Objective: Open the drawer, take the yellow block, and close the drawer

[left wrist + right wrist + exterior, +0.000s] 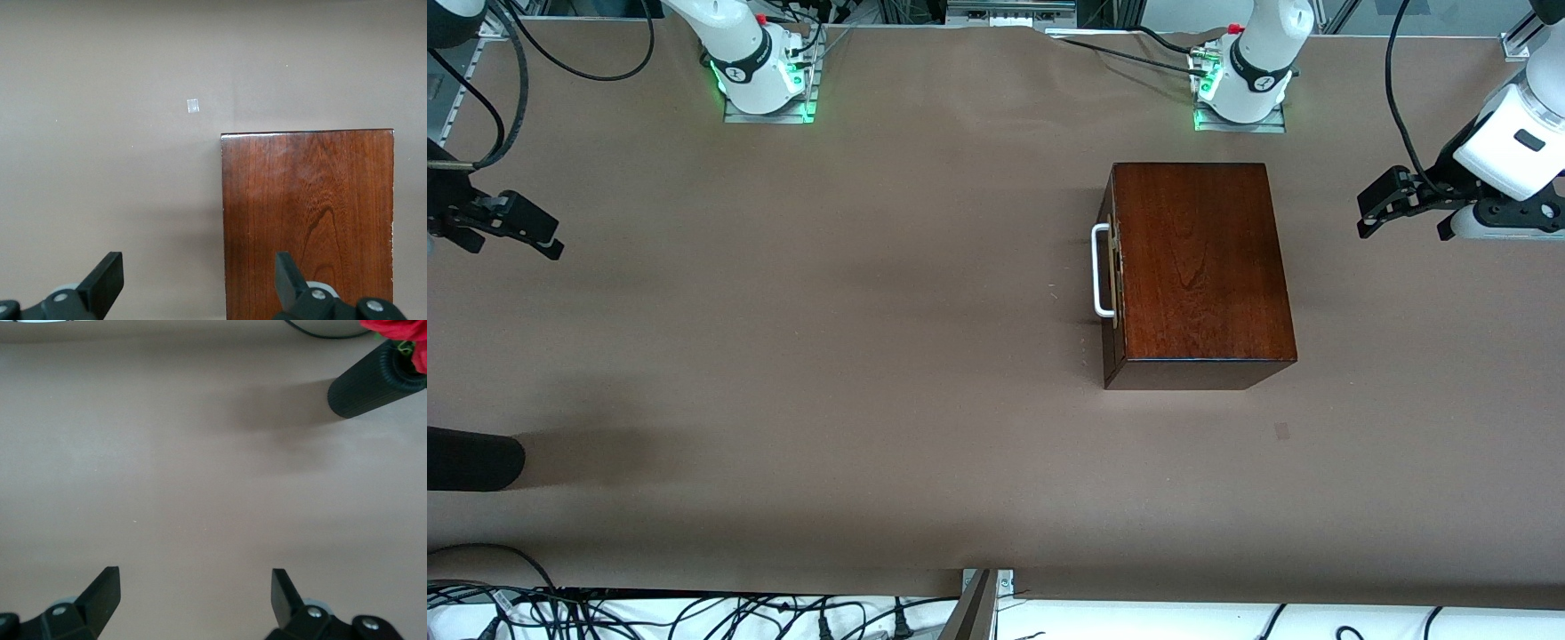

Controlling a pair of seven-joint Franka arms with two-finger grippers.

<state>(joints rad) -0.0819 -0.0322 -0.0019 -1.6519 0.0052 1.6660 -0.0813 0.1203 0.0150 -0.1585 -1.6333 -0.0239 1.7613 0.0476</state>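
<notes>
The dark mahogany box (1200, 267) stands on the table toward the left arm's end. Its drawer (1112, 347) is pushed fully in, and the white loop handle (1100, 271) on its brass plate faces the right arm's end. The yellow block is hidden. My left gripper (1383, 209) hangs open and empty over the table at the left arm's end, apart from the box. In the left wrist view the box top (307, 220) lies under one side of the left gripper (199, 277). My right gripper (516, 233) hangs open and empty over the right arm's end, with bare table under the right gripper (195, 593).
A black ribbed cylinder (471, 458) lies at the right arm's end, nearer the front camera; the right wrist view shows the cylinder (373, 383) with a red flower at its tip. A small pale mark (1281, 431) is on the brown table cover (827, 356).
</notes>
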